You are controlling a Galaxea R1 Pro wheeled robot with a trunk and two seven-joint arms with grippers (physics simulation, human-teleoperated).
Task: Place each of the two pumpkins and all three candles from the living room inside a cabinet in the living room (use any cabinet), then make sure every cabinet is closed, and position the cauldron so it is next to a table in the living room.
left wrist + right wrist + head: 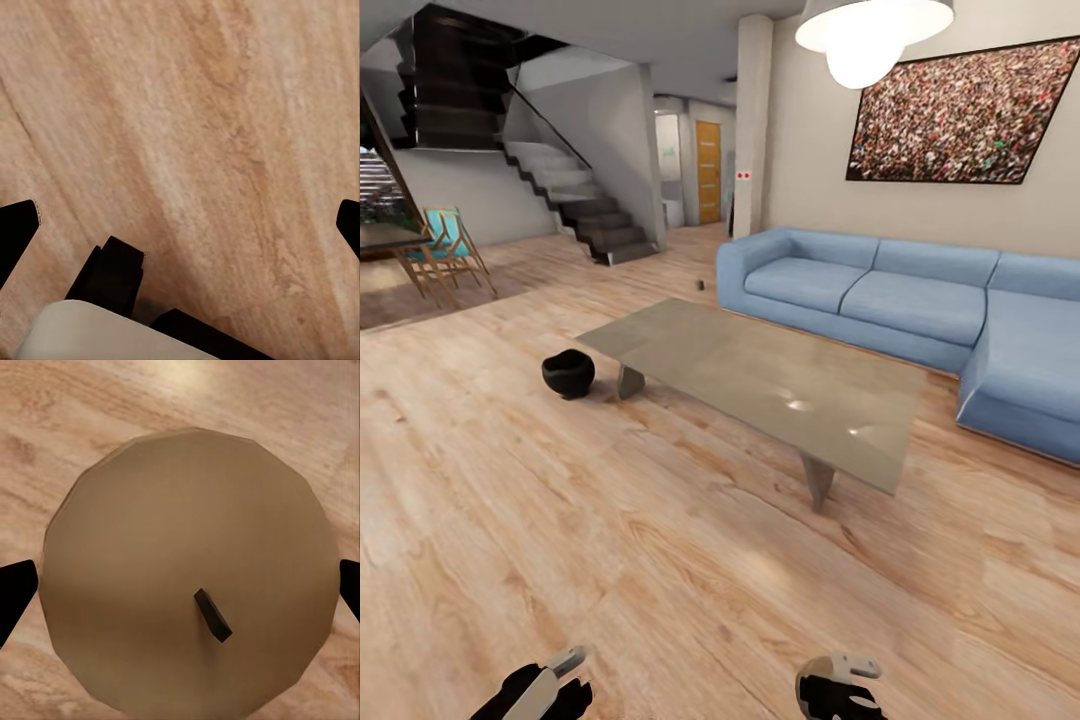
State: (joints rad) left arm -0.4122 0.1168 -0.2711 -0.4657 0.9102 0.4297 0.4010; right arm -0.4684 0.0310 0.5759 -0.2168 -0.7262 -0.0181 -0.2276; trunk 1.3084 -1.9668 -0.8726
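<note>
Candle sits clamped between the right gripper's fingers: the right wrist view looks straight down on its round tan top with the short dark wick, one black fingertip at each side of it, wood floor beyond. In the head view that gripper is low at the frame edge, held close to the body.

Left gripper is spread wide with nothing between the fingers, just floor planks underneath; also visible in the head view.

Handling, my read: candle is stiff, light, smooth-sided wax, so it could slip or twist in a side pinch. Grip across the middle of the cylinder looks right; avoid jolts while driving.

Cauldron is on the floor just beside the near-left corner of the coffee table, near one slanted leg. That part of the task looks satisfied as it lies. Black pot, likely heavy and rigid; rim would be the place to grab if it needs nudging. Can't see inside it from here.

Table top is bare apart from light glints. Blue sofa behind it.

Next move probably calls for turning toward the cauldron and dropping the candle in.
</note>
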